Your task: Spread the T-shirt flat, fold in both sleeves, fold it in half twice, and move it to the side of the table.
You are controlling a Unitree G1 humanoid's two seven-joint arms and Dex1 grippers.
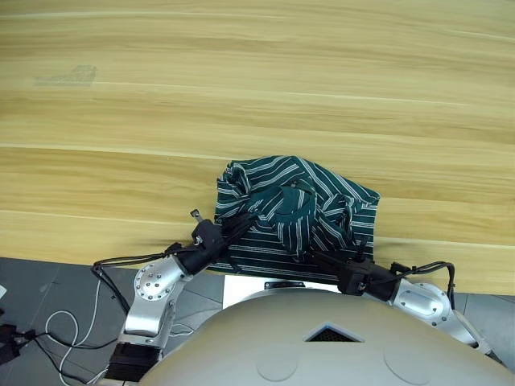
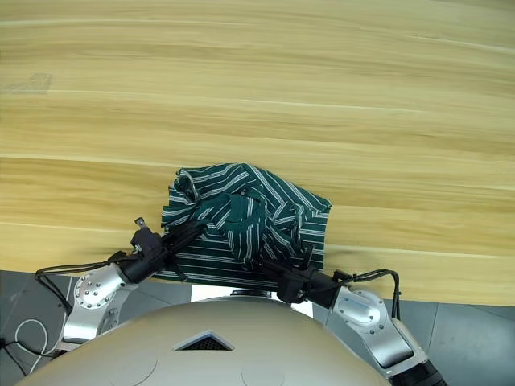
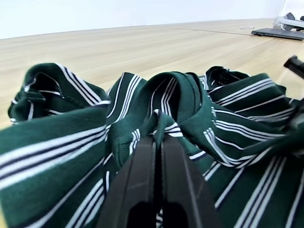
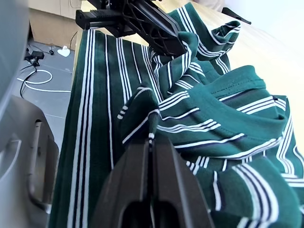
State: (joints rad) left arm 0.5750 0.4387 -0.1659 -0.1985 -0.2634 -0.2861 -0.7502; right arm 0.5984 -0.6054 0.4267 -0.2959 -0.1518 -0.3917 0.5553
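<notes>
A dark green T-shirt (image 1: 298,213) with white stripes lies crumpled at the near edge of the wooden table (image 1: 241,96), part of it hanging over the edge. My left gripper (image 1: 251,217) comes in from the shirt's near left side and is shut on a fold of the cloth, seen close in the left wrist view (image 3: 159,135). My right gripper (image 1: 315,256) sits at the shirt's near right hem, shut on a striped fold (image 4: 152,135). The left arm's fingers (image 4: 142,23) show beyond it in the right wrist view.
The table stretches wide and bare to the far side and both sides. Grey floor with cables (image 1: 64,330) lies below the near edge on the left. A flat dark device (image 3: 278,32) rests far off on the table.
</notes>
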